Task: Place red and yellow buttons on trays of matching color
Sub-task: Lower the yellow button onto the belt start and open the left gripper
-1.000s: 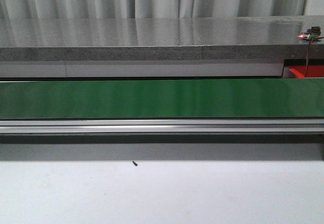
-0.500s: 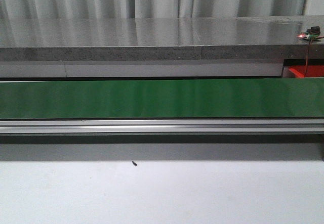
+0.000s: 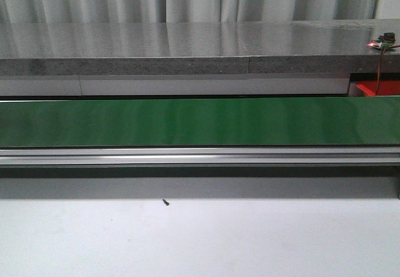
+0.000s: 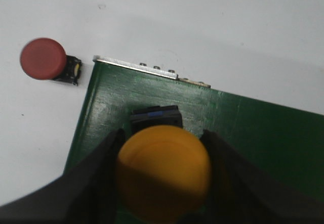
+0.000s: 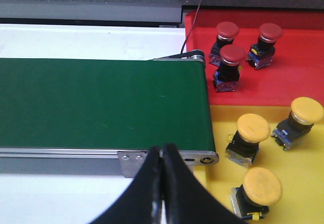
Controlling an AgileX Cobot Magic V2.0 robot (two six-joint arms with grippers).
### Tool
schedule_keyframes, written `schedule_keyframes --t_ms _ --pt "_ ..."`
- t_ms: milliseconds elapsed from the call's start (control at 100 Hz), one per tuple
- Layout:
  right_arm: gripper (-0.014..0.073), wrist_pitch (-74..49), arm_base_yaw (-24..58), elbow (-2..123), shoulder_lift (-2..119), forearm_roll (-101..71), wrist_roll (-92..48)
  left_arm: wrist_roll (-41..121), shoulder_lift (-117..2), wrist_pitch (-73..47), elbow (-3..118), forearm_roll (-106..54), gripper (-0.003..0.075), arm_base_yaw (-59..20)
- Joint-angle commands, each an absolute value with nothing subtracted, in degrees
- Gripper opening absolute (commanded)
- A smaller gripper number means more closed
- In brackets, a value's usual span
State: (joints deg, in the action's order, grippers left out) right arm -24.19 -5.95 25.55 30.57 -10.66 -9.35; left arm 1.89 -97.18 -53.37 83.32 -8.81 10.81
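I see left hand (image 4: 163, 183) clamped on yellow dome-capped push button (image 4: 163, 173), fingers either side of cap, over end of long green conveyor belt (image 4: 243, 133). Red dome-capped push button (image 4: 44, 59) lies on white table (image 4: 202, 27), off belt end, well apart from that hand. Right hand (image 5: 162, 183) pinched closed, holding nothing, at near edge of belt. Beyond it: bright red plastic tray (image 5: 304, 82) carrying three red buttons, and nearer, touching it, yellow plastic tray (image 5: 298, 183) carrying three yellow buttons.
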Motion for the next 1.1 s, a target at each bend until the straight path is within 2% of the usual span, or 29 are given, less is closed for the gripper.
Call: schedule_keyframes --t_ms 0,460,530,700,770,1090 --pt "-0.0118 -19.9 -6.0 26.9 30.5 -11.1 -9.5 2.0 -94.1 -48.9 82.6 -9.6 0.0188 9.7" --pt "-0.0118 -19.8 -6.0 26.9 30.5 -11.1 -9.5 2.3 -94.1 -44.1 73.4 -10.2 0.0205 7.9" --pt "-0.0118 -19.8 -6.0 26.9 30.5 -11.1 -9.5 2.6 -94.1 -44.1 73.4 -10.5 0.027 7.9" --pt "-0.0118 -19.8 -6.0 26.9 30.5 -11.1 -9.5 5.7 -93.6 -44.1 73.4 -14.8 0.056 7.9" --pt "-0.0118 -19.8 -6.0 26.9 30.5 -11.1 -9.5 5.7 -92.8 -43.5 73.4 -16.4 0.0626 7.9" --pt "-0.0118 -19.6 -6.0 26.9 30.5 -11.1 -9.5 5.7 -86.2 -40.0 73.4 -16.1 0.0585 9.1"
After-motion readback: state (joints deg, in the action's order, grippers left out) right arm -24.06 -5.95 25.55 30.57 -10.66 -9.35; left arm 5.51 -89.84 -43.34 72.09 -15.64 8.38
